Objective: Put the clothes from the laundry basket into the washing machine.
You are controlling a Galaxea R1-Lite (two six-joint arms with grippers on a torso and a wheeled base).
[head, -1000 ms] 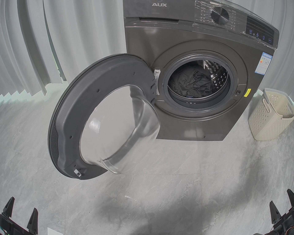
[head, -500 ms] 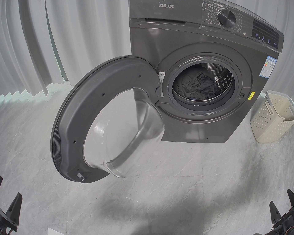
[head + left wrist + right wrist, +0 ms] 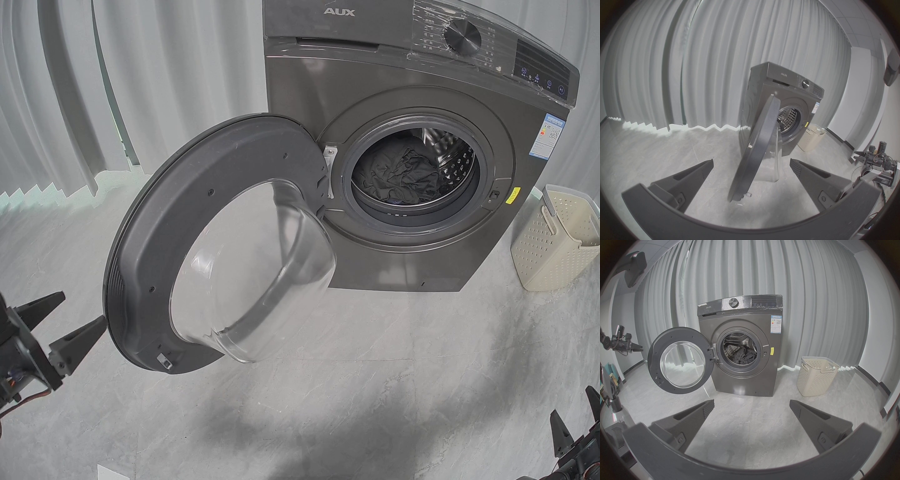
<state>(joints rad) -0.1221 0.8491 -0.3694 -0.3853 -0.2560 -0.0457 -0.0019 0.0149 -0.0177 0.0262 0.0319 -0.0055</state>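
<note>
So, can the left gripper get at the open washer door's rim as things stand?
Probably yes: the left gripper is open right beside the outer rim of the door, and nothing visible lies between them.

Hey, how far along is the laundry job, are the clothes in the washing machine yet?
Done: dark clothes lie inside the washing machine, and none show above the laundry basket rim, though its bottom is hidden. In hand: nothing; the left gripper, beside the open door, and the right gripper are open and empty. Left: likely just shutting the door.
</note>
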